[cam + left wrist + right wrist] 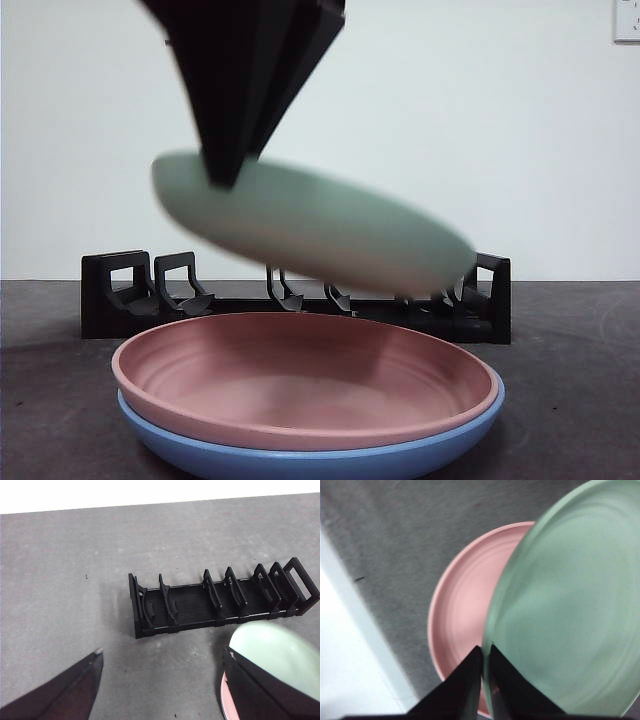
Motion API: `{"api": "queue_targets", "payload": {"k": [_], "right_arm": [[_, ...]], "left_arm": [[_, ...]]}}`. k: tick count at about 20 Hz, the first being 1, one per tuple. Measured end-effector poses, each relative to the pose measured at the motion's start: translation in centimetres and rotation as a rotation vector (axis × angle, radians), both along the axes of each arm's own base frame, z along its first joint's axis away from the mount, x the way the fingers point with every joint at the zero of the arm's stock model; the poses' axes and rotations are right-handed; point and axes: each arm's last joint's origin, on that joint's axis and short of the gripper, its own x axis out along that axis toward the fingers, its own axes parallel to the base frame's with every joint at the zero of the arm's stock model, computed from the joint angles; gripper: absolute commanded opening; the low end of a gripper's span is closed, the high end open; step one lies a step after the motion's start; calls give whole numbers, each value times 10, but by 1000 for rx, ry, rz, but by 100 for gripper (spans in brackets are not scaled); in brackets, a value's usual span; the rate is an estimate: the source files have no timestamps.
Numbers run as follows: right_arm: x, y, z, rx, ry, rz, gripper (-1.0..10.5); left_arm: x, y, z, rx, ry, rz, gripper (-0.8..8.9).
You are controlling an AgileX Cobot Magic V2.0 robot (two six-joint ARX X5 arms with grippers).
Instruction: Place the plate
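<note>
The right gripper (pixel 483 655) has its two black jaws pinched tight on the rim of the green plate (pixel 320 225), which hangs in the air, tilted, its gripped edge high and its far edge dipping toward the rack. The plate is smooth and matte, round, with faint concentric rings on its face; in the front view it is smeared by blur, so its exact tilt is hard to judge. Directly under it lies a pink plate (pixel 300 375), shallow and ringed the same way, nested inside a blue plate (pixel 300 455) whose rim shows around it from below. Both hold nothing else. Behind the stack stands the black dish rack (pixel 220 597), a long plastic frame with curved upright dividers and a ribbed floor; its slots hold no plate. The table (pixel 65 580) is a grey, slightly speckled surface. The left gripper (pixel 160 680) hovers above the table near the rack, jaws spread wide and gripping nothing.
</note>
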Motion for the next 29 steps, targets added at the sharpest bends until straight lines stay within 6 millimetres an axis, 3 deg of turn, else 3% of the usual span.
{"api": "queue_targets", "payload": {"k": [9,12,16,23,25,27,29], "right_arm": [[-10,-4,-51,-21,-8,-11,13],[-12,-3,-57,5,31,-7,13],[-19,3,-57,64,65,11,29],[-25,6,-57,112,201,47,268],[-27,5,-53,132,229,58,272],[-29,-2,-37,183,213,66,272],[-30,-19,-6,271,141,58,272]], "left_arm": [[0,0,0,0,1,0,375],[0,0,0,0,1,0,375],[0,0,0,1,1,0,375],[0,0,-1,4,7,0,375],[0,0,-1,4,7,0,376],[0,0,-1,4,7,0,376],[0,0,-1,4,7,0,376]]}}
